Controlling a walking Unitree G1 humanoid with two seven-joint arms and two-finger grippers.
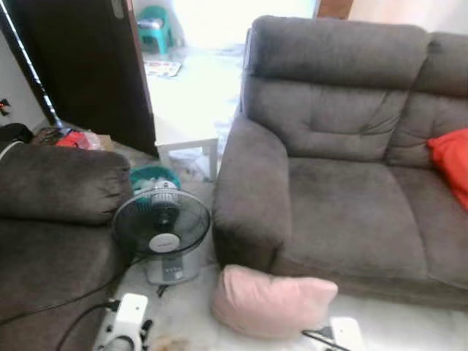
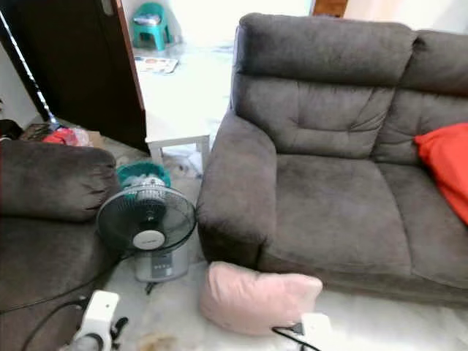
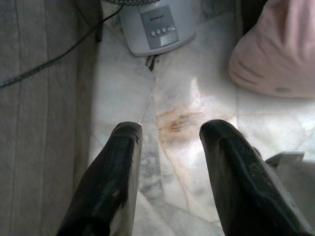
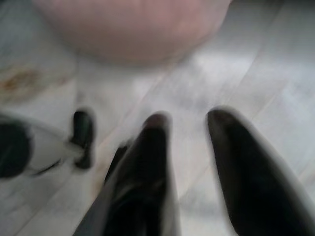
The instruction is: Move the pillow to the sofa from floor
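Floor fan [image 1: 161, 223], red cushion [image 1: 452, 162], white table [image 1: 186, 121], teal stool [image 1: 154, 26]

Pale marble floor [image 1: 186, 307], a small fan [image 1: 161, 223] beside a dark armchair [image 1: 51, 212], bright doorway [image 1: 212, 22] behind.

Right wrist view smeared with blur: fingers [image 4: 147, 167] soft-edged, pillow [image 4: 130, 24] just a pink shape beyond the tips, cropped by the frame. Beyond the left fingers [image 3: 118, 167], fan [image 3: 157, 27] cut off above its button panel.
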